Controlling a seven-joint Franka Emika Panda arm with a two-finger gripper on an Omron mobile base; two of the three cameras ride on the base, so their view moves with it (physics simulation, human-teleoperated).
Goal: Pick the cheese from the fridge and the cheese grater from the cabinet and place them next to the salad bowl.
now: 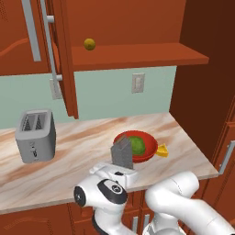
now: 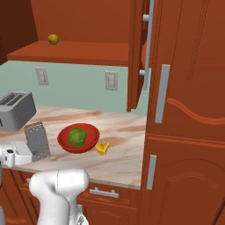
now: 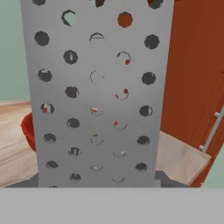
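Grey metal box grater with holes [image 1: 122, 153] upright near the marble counter's [image 1: 82, 137] front edge, beside the red salad bowl [image 1: 149, 151], small yellow cheese wedge [image 1: 162, 150] beyond, gripper in front of grater, holding its base.

A white robot arm with dark joints rises from below the counter edge and bends forward, its rounded elbow and wrist low in the foreground. The gripper [image 1: 120, 170] sits at the near counter edge, its white hand level and pointing toward the back wall. Its fingers are closed on the base of the upright cheese grater [image 1: 122, 152].
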